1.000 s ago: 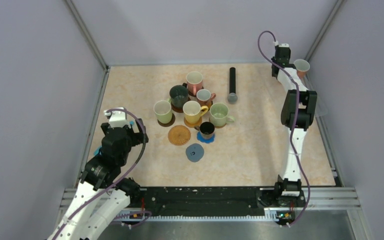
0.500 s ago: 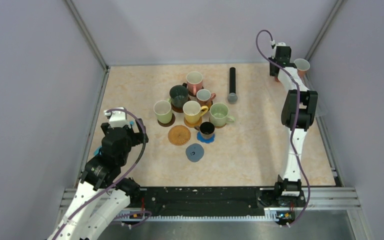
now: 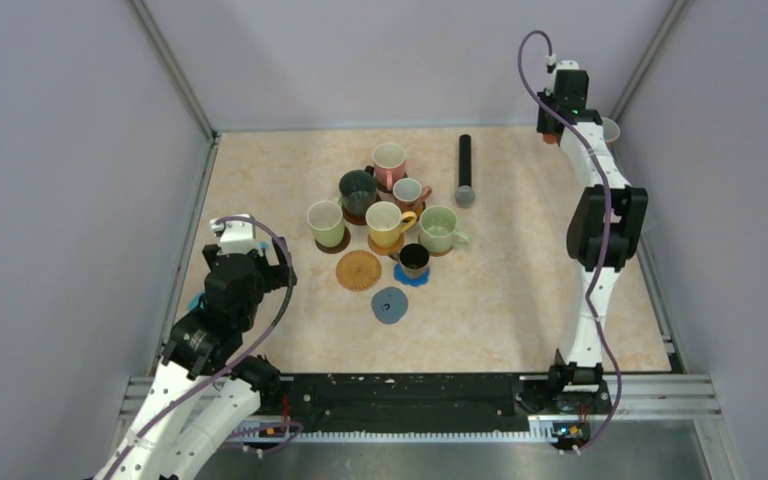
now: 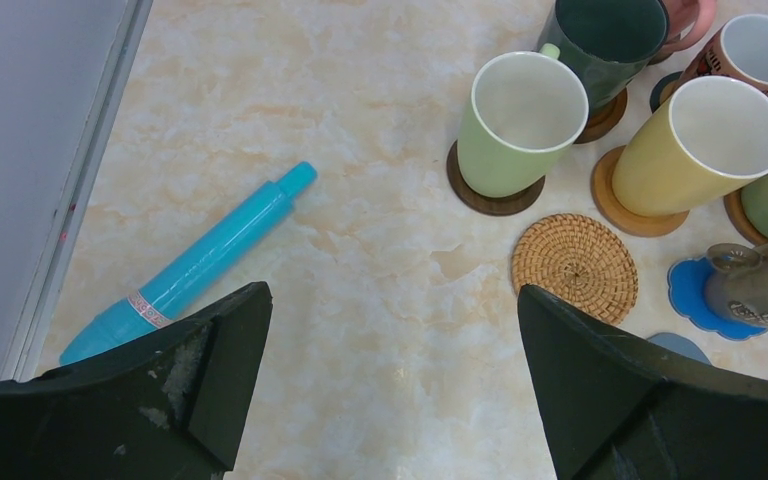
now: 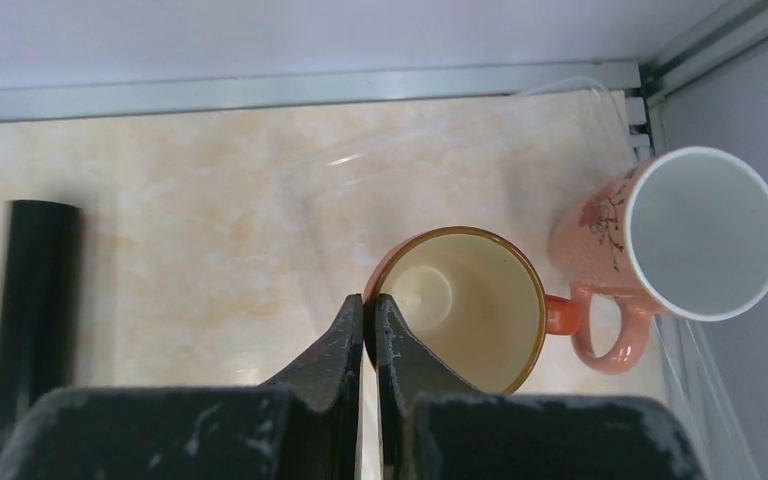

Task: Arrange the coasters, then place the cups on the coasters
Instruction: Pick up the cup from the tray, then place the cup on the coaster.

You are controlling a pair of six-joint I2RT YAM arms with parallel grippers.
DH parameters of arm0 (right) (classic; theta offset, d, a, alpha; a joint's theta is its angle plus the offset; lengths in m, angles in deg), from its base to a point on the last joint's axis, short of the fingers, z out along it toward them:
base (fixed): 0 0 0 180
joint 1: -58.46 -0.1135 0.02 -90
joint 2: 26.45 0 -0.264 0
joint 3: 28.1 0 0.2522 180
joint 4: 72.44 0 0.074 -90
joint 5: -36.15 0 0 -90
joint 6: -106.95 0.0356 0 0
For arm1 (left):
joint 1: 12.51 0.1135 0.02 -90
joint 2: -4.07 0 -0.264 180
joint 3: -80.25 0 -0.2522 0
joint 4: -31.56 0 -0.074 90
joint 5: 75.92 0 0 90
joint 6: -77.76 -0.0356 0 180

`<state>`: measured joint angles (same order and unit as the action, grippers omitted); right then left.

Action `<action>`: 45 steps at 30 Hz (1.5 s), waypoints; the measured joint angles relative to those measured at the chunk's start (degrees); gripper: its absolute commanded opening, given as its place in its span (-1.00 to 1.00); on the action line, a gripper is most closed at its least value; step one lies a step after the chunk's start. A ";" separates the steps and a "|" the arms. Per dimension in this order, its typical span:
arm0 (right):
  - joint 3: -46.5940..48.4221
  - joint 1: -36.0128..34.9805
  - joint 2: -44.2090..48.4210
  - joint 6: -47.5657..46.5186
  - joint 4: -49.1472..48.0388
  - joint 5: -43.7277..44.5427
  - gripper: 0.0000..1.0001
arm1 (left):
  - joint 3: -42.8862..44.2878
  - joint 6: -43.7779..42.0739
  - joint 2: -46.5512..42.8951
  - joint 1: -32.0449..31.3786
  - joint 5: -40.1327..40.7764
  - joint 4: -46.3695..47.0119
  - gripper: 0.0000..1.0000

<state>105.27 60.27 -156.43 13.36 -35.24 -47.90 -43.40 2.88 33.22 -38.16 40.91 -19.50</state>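
Note:
At the far right corner my right gripper (image 5: 370, 305) is shut on the near rim of a small orange cup (image 5: 460, 300), one finger inside and one outside. A pink flowered cup (image 5: 700, 235) stands right beside it, handles close together. In the top view the right gripper (image 3: 560, 128) covers the orange cup. Several cups stand clustered mid-table on coasters: pale green (image 3: 326, 222), dark green (image 3: 357, 190), yellow (image 3: 385, 223). A woven tan coaster (image 3: 359, 269) and a grey-blue coaster (image 3: 390, 305) lie bare. My left gripper (image 4: 390, 330) hovers open above bare table at the near left.
A long black cylinder (image 3: 465, 168) lies right of the cluster. A turquoise pen (image 4: 200, 265) lies near the left wall. A clear plastic tray (image 5: 440, 165) sits under the two corner cups. Enclosure walls close in at the back and right.
My right gripper has shut on the orange cup's rim and the wrist has shifted toward the back wall, now covering more of the pink cup. The left arm has not moved.

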 measured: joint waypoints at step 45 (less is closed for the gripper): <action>-23.37 -48.89 31.17 -4.17 -0.11 -8.52 -1.00 | 0.07 1.36 -4.37 0.00 4.42 -0.94 0.97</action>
<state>81.91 11.37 -125.26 9.18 -35.35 -56.42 -43.34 4.23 28.84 -38.16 45.32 -20.44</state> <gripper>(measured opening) 0.015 0.986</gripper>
